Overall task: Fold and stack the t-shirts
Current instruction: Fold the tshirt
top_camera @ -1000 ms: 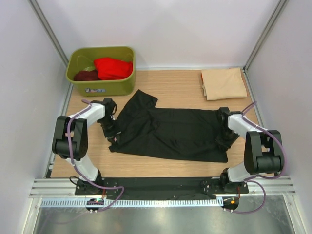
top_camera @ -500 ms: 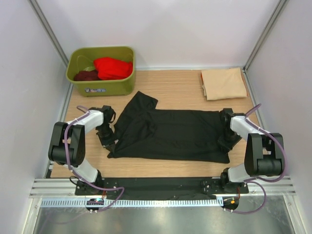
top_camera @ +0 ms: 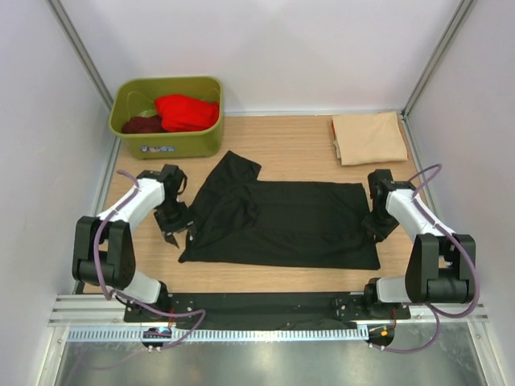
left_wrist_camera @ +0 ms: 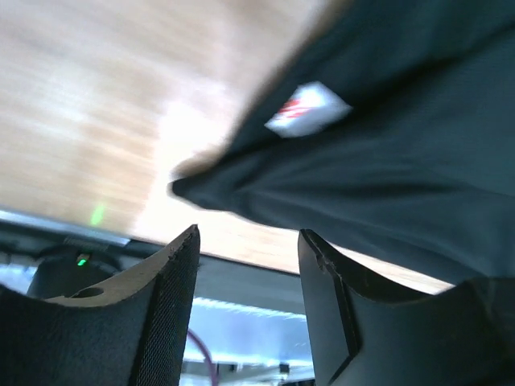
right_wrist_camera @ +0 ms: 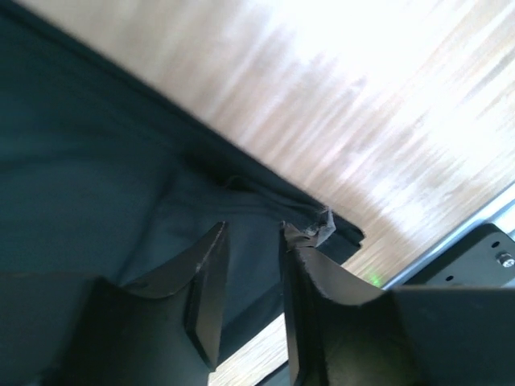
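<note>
The black t-shirt point(top_camera: 282, 221) lies spread flat across the middle of the table, one sleeve pointing toward the far left. Its white neck label point(left_wrist_camera: 307, 108) shows in the left wrist view. My left gripper point(top_camera: 171, 235) hangs just off the shirt's left edge, open, with nothing between its fingers point(left_wrist_camera: 248, 233). My right gripper point(top_camera: 372, 228) hovers over the shirt's right edge, jaws a little apart and empty point(right_wrist_camera: 252, 227). A folded beige t-shirt point(top_camera: 368, 138) rests at the far right. The red t-shirt point(top_camera: 187, 112) and the maroon t-shirt point(top_camera: 142, 125) sit in the tub.
The olive-green tub point(top_camera: 193, 143) stands at the far left corner. White walls close in the table on three sides. A black rail point(top_camera: 265, 304) runs along the near edge between the arm bases.
The shirt was drawn toward the near edge and now lies flatter. My left gripper let go of its left edge and opened; my right gripper opened slightly and lifted off the right edge.
</note>
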Motion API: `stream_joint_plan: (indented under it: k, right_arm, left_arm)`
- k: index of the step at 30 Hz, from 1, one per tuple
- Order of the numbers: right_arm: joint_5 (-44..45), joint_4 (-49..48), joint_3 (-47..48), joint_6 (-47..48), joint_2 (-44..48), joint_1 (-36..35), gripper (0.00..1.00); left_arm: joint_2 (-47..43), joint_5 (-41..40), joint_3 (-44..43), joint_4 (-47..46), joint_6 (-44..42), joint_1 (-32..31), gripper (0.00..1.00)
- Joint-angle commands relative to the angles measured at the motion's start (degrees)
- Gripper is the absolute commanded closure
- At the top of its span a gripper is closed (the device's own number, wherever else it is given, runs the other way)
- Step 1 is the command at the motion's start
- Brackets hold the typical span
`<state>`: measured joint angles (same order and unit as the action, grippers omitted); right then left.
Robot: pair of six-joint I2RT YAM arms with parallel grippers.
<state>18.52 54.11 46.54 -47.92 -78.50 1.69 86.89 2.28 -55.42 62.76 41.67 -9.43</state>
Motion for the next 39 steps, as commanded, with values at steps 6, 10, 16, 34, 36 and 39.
stream_joint_plan:
  k: [6, 10, 16, 34, 36, 39]
  right_arm:
    - [-9.37, -4.88, 10.48, 11.08, 0.20, 0.24, 0.54]
    - [-16.32, -14.44, 13.48, 18.11, -4.10, 0.24, 0.45]
    - [-26.33, -20.44, 19.63, 25.84, -9.82, 0.85, 0.43]
    - [-30.83, -26.52, 46.42, 21.47, -34.66, -13.72, 0.41]
    - [-30.04, -26.07, 53.45, 21.12, -38.90, -16.36, 0.41]
    - [-29.07, -27.56, 61.01, 20.76, -45.76, -21.19, 0.41]
  left_arm:
    - [7.75, 7.39, -14.44, -8.70, -7.74, -0.06, 0.45]
    - [12.06, 5.28, -18.66, -12.05, -7.31, -0.06, 0.42]
    - [12.69, 3.60, -21.39, -14.41, -8.09, 0.46, 0.44]
    - [-2.67, 5.98, -5.95, -44.57, 6.40, 4.16, 0.48]
    - [-4.79, 3.19, -5.05, -41.77, 8.86, 4.24, 0.48]
    - [-7.52, 1.33, -3.82, -37.02, 10.44, 4.42, 0.46]
